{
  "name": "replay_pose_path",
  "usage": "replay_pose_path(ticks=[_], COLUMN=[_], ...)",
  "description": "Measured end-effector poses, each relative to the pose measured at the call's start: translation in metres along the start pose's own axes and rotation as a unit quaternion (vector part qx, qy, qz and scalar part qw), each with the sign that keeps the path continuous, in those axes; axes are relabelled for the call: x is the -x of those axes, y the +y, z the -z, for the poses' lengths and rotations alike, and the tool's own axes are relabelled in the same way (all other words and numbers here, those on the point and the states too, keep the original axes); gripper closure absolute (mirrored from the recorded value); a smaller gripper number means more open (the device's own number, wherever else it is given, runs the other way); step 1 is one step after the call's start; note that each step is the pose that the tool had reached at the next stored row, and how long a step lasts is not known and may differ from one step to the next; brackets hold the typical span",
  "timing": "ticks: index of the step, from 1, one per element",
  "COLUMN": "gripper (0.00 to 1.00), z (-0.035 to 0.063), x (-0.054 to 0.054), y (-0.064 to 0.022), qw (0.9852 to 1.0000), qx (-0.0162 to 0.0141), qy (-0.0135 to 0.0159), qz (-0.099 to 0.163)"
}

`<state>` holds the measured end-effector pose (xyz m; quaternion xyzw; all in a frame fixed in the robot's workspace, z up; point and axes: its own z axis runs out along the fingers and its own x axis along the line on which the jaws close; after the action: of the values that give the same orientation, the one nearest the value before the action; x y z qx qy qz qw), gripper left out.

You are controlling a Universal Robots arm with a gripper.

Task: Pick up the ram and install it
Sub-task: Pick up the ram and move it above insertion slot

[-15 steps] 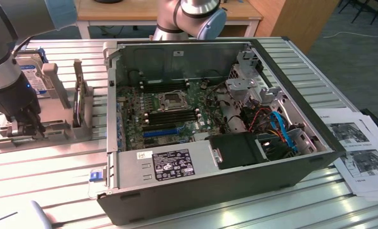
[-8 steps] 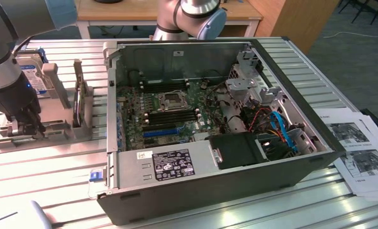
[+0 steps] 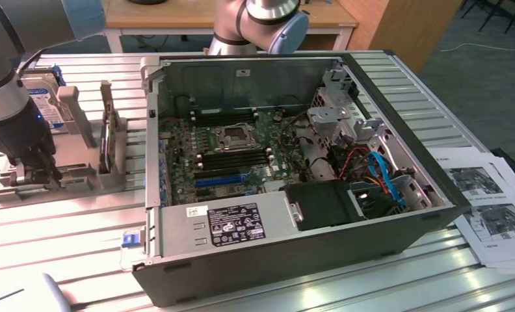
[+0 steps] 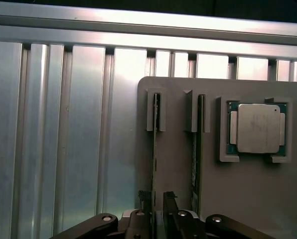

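A ribbed metal table (image 3: 67, 227) carried an open desktop computer case (image 3: 327, 253) lying on its side, with the Universal Robots arm (image 3: 6, 110) reaching down at the exterior view's left. Inside the case lay the green motherboard (image 3: 188, 140), its square processor socket (image 3: 234, 136) flanked by long black memory slots (image 3: 236, 158), and a blue expansion slot (image 3: 218, 180) sat nearer the labelled power supply (image 3: 227, 224). Beside the case, on the exterior view's left, stood a grey parts fixture (image 3: 75, 179), with a hard drive (image 3: 45, 104) propped on edge behind it. Printed papers (image 3: 491, 208) lay on the table at the exterior view's right. The gripper (image 3: 36, 175) was lowered onto the near end of that fixture. In the wrist view the gripper (image 4: 157, 199) had its jaws standing apart, one finger on each side of the ram (image 4: 155, 144), not visibly clamped on it. The ram stood on its thin edge in a narrow groove of the fixture (image 4: 176, 159). A second memory stick (image 4: 198, 149) stood on edge in the neighbouring groove, parallel to the ram and just beside it. Beyond that stick a processor (image 4: 258, 128) with a silver lid rested flat in a square recess of the same fixture
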<state>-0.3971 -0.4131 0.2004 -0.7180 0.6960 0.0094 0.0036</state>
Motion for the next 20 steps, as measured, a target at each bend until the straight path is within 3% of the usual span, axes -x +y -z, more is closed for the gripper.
replay_pose_path(ticks=[5,7,20], gripper=[0.78,0.88,0.88], z=[0.0,0.0,0.0011], x=[0.0,0.0,0.0001], y=[0.0,0.0,-0.0001], qw=[1.0,1.0,1.0], qx=[0.0,0.0,0.0011], qy=[0.0,0.0,0.0], qz=[0.0,0.0,0.0])
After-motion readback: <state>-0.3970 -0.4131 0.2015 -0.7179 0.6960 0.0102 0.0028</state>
